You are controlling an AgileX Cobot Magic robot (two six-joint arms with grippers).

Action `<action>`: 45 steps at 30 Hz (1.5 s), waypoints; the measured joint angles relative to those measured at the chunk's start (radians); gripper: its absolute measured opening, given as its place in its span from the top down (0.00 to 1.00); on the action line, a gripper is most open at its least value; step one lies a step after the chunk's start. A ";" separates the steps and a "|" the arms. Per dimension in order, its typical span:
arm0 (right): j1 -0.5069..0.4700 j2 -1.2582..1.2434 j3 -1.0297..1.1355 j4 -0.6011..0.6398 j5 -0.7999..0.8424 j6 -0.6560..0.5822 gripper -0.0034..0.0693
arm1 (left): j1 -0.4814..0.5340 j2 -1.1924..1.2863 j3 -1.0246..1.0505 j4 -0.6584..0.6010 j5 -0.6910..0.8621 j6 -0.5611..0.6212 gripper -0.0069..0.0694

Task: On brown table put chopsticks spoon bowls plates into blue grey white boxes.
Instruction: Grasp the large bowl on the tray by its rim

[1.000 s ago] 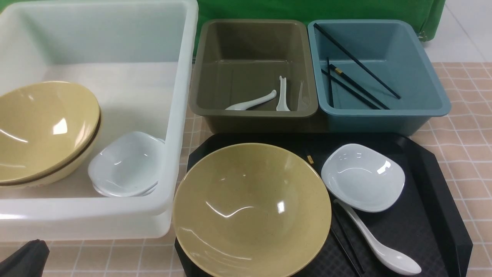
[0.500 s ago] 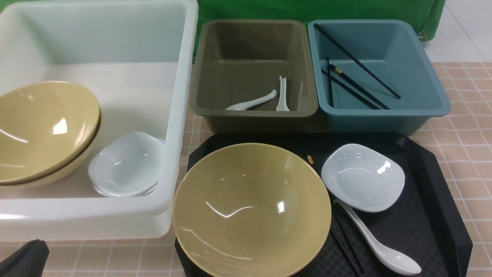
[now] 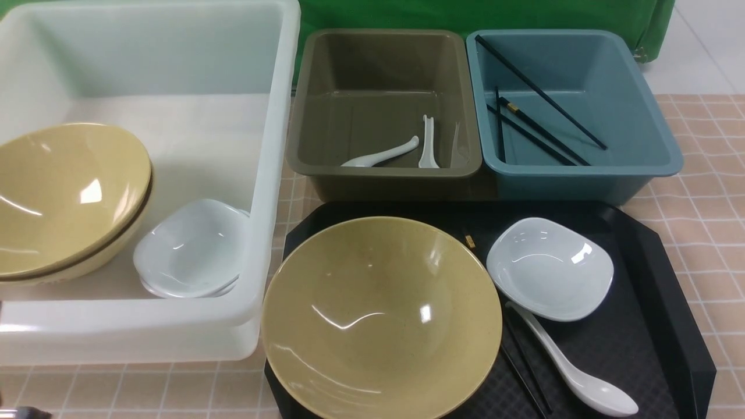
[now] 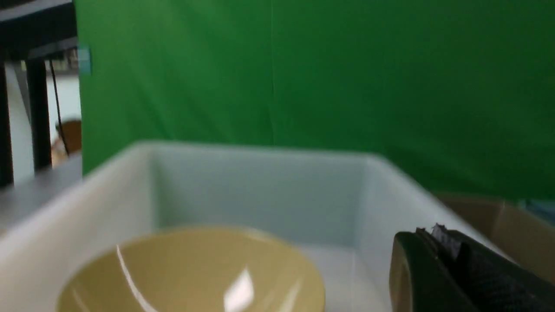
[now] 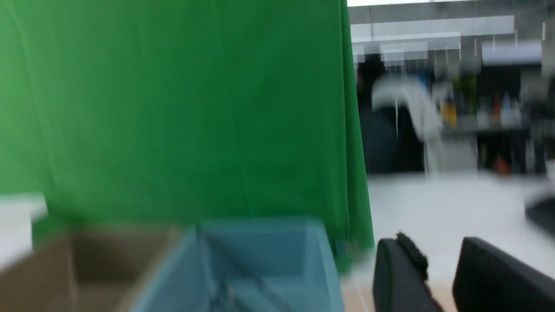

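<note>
The brown table (image 3: 716,233) is carrying the whole layout, and no item on it is shifting. The white box (image 3: 278,116), largest of the three, is standing at the robot's left and is holding the stacked bowls (image 3: 64,192) with the stacked plates (image 3: 192,247) just beside them. The black tray (image 3: 652,273) is lying in front of the grey box (image 3: 384,171) and the blue box (image 3: 657,134), and one setting is waiting on it: the loose bowl (image 3: 381,314), the loose plate (image 3: 550,267), the loose spoon (image 3: 573,372) with its handle meeting that plate's near edge, and the loose chopsticks (image 3: 527,372) running partly under the bowl. The sorted spoons (image 3: 381,156) are resting in the grey box and the sorted chopsticks (image 3: 541,93) in the blue one. The one change: the dark arm part showing half a second ago at the front view's lower left corner is now showing less, so the left arm is evidently pulling clear. The left gripper (image 4: 433,238) is pressed closed and carrying nothing, above the white box's near side; the right gripper (image 5: 435,247) is standing partly parted and empty, well short of the blue box. Judgement: roughly three quarters is sorted, and no pick is under way.
</note>
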 joint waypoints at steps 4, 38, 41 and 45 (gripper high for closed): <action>0.000 0.000 0.000 -0.001 -0.175 0.063 0.63 | 0.000 0.000 0.000 0.000 -0.262 -0.003 0.92; 0.045 0.554 -0.636 0.054 0.927 -0.172 0.90 | 0.000 0.781 -0.801 -0.161 0.770 -0.131 0.92; 0.094 0.619 -0.636 0.123 1.042 -0.269 0.90 | 0.000 0.886 -0.858 -0.300 0.864 -0.008 0.92; 0.192 0.685 -0.626 0.274 1.069 -0.495 0.90 | 0.000 1.061 -0.968 -0.628 0.991 0.287 0.92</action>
